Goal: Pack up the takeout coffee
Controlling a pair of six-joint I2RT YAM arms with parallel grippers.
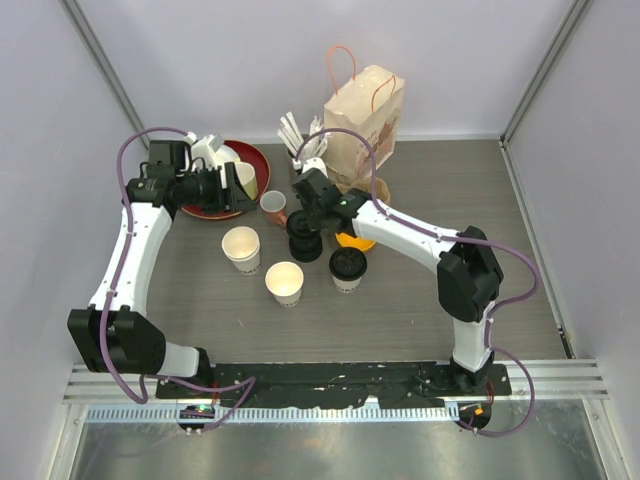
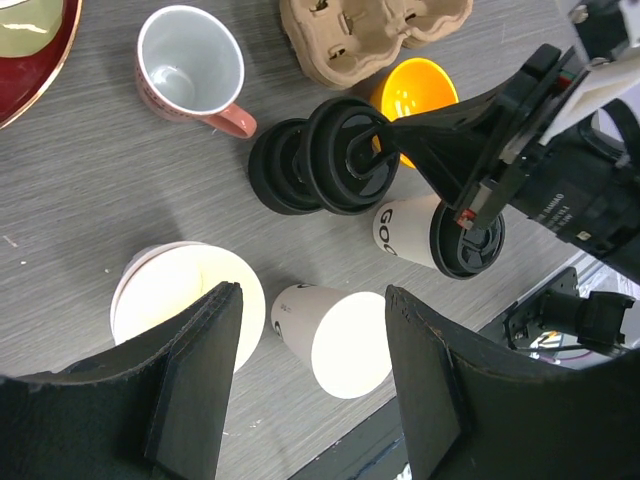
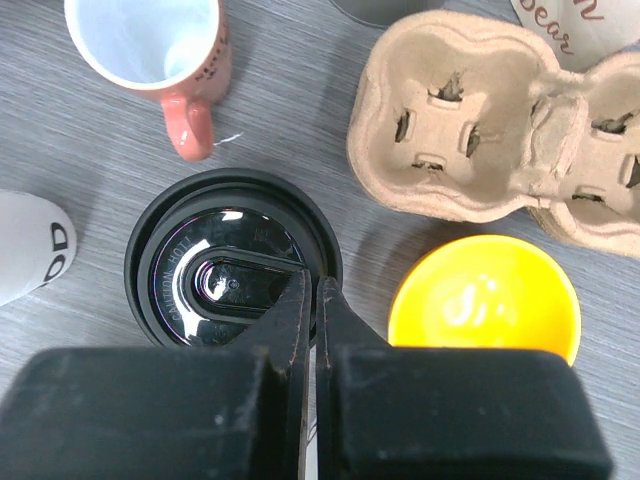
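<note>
One black lid [image 3: 232, 285] | right gripper [image 3: 312, 285] is pinching its rim | possibly slipping: thin edge grip | left gripper [image 2: 312, 300] is hanging spread

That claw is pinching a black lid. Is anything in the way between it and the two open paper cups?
Nothing visible. The right gripper grips the lid by its rim above the lid stack. The open cups stand nearer the arms, with only bare table between. The mug sits further back.
</note>
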